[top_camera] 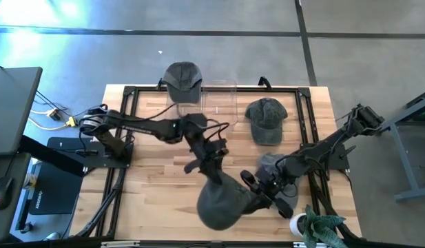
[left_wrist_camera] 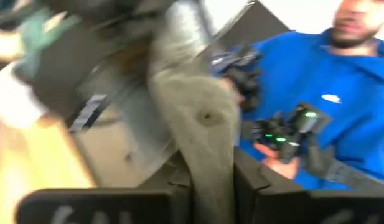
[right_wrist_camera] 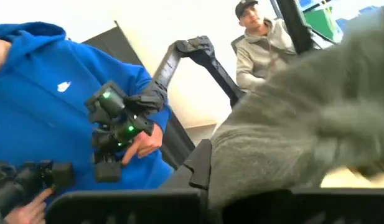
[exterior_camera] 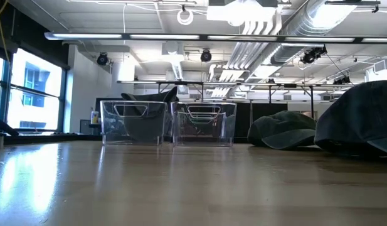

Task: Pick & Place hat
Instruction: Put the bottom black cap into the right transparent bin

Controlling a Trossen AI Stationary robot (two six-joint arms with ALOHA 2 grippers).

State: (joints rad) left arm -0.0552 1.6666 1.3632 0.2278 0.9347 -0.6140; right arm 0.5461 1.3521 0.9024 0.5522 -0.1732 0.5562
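A dark grey hat (top_camera: 220, 201) is held between my two grippers over the near middle of the table. My left gripper (top_camera: 213, 172) comes at it from the far left and is shut on its cloth (left_wrist_camera: 207, 118). My right gripper (top_camera: 257, 191) comes from the right and is shut on the hat's cloth (right_wrist_camera: 291, 124) too. A second hat (top_camera: 183, 79) sits in the left of two clear bins (exterior_camera: 133, 122) at the far edge. The held hat does not show in the low view. My left gripper pinches a fold of the hat's crown (left_wrist_camera: 211, 177) between its two fingers, just below an eyelet (left_wrist_camera: 207, 117). It reaches about level from the table's far left. Whether the hat touches the table I cannot tell. My right gripper pinches a bunched part of the hat's cloth (right_wrist_camera: 238, 174) between its two fingers. It reaches about level from the table's right side. The cloth bulges up past the fingers; which part of the hat it is I cannot tell.
One more hat (top_camera: 267, 120) lies on the table at the right, and another (exterior_camera: 362, 119) lies under my right arm. The right clear bin (exterior_camera: 204, 122) stands beside the left one. A potted plant (top_camera: 322, 227) is at the near right corner. A person in blue (right_wrist_camera: 42, 93) stands off the near side of the table.
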